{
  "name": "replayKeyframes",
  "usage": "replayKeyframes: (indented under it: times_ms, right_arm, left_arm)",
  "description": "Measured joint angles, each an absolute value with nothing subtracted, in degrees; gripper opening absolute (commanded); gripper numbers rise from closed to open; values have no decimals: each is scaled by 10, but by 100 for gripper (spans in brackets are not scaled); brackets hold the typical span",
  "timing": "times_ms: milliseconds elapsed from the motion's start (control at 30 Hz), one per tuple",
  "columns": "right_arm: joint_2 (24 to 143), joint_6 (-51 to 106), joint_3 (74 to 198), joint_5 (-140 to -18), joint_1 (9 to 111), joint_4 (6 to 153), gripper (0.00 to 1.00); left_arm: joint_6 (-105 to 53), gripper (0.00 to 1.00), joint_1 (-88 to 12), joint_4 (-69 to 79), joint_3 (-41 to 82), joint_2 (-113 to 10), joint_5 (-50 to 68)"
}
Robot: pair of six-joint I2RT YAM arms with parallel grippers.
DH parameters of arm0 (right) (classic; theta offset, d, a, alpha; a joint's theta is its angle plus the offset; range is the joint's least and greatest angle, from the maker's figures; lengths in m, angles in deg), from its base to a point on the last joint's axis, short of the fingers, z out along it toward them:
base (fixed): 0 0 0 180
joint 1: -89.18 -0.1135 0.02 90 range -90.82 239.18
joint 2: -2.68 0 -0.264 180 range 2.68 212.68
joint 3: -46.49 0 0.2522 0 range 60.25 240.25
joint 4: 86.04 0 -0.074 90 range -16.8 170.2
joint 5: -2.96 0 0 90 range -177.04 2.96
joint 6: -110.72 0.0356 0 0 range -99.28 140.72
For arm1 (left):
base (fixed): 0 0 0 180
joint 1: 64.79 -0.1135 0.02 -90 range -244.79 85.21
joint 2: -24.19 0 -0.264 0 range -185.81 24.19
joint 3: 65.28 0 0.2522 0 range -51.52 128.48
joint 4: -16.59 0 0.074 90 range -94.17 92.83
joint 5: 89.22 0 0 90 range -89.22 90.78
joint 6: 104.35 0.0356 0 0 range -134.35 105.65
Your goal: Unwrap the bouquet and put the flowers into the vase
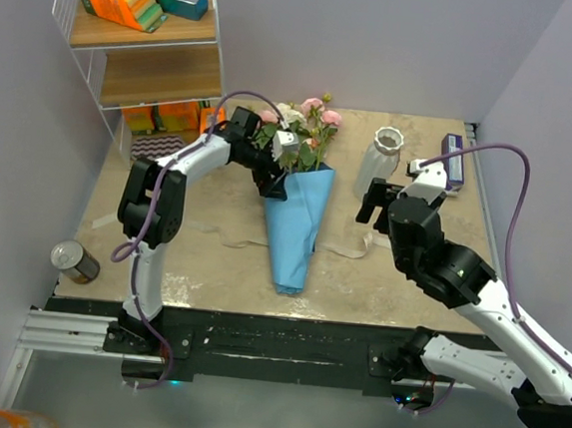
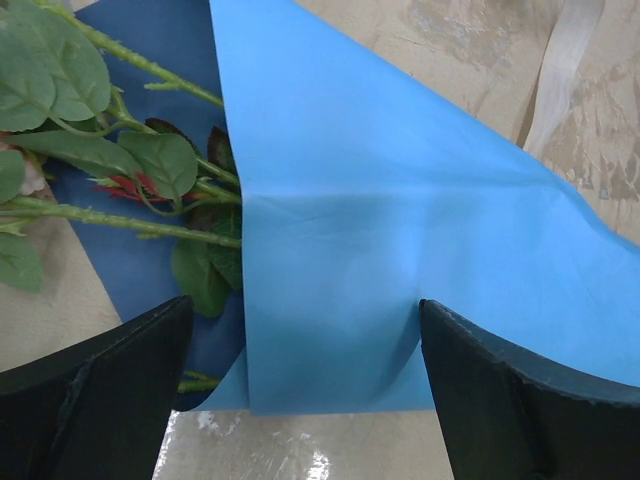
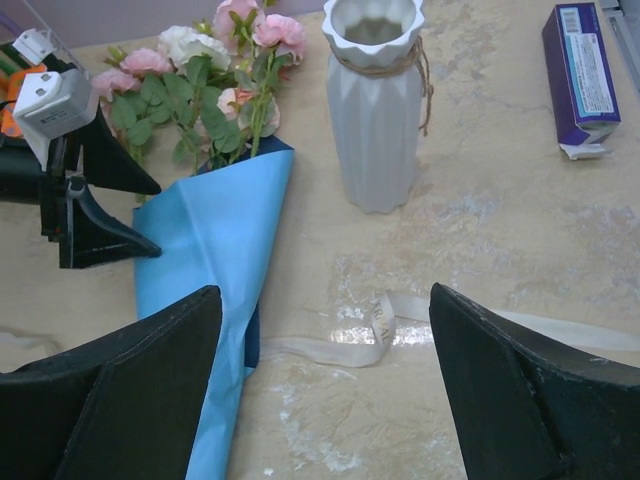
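Lying flat, bouquet (image 1: pixel 296 215) blooms far, tip near.

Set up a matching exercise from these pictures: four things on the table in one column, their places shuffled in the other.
Things:
1. vase
2. tin can
3. purple box
4. bouquet

Places:
A. near left corner of the table
B. lying mid-table, blooms pointing away from the arm bases
C. far right edge of the table
D. standing upright between the blooms and the box

Pairs: 1-D, 2-A, 3-C, 4-B.
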State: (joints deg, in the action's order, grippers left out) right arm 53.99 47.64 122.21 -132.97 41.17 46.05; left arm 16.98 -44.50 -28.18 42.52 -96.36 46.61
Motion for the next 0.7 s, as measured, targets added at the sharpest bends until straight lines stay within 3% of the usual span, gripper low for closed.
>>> replayKeyframes:
  times_ms: [33, 67, 133, 167, 200, 333, 533, 600, 700]
  right_arm:
    - [536, 476, 1222, -1325, 412, 462, 86]
    - [534, 476, 1222, -1324, 412, 462, 86]
    - [529, 477, 1222, -1322, 412, 464, 86]
    - [527, 477, 1222, -1322, 412, 464, 86]
    - [525, 476, 1222, -1321, 412, 465, 85]
    - [521, 477, 1222, -1321, 412, 465, 85]
    - [514, 476, 1222, -1320, 412, 465, 84]
    - [509, 476, 1222, -1320, 412, 465, 84]
    - [504, 476, 1221, -1320, 412, 466, 84]
  left_arm:
    - [170, 86, -445, -282, 428, -964, 465]
    - [171, 70, -446, -283, 432, -964, 466]
    - [177, 49, -447, -292, 444, -965, 466]
    - [182, 31, -448, -299, 453, -968, 469]
    - [187, 27, -448, -308, 464, -972, 471]
    - [208, 27, -448, -338, 499, -986, 481]
    - [219, 33, -448, -371, 504, -989, 484]
    - [224, 48, -448, -381, 510, -992, 486]
    - [232, 61, -448, -391, 524, -1002, 487]
